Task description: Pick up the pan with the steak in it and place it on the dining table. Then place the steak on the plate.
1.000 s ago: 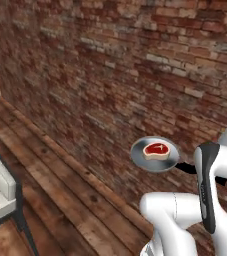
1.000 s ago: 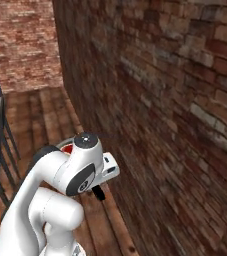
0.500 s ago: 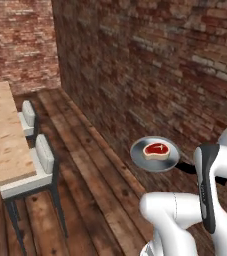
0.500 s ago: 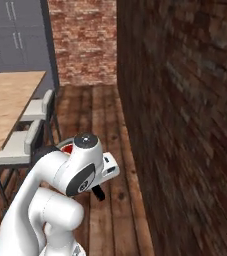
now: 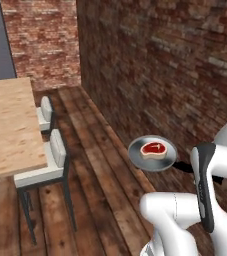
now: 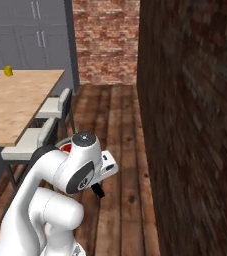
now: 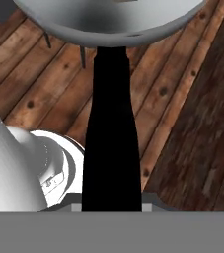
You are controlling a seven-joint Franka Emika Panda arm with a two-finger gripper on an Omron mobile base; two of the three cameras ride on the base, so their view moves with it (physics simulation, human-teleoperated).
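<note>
The pan (image 5: 152, 154), steak (image 5: 152, 149) inside, is kept aloft, apparently by fingers clamped on its black handle, while the dining tabletop (image 5: 7, 125) is swung closer by the base's turn.

A home kitchen-diner: long light wood-grain dining table (image 6: 20, 102), pale cushioned chairs (image 5: 49, 165), grey cabinets (image 6: 27, 37) far left, red brick walls (image 5: 155, 65).
</note>
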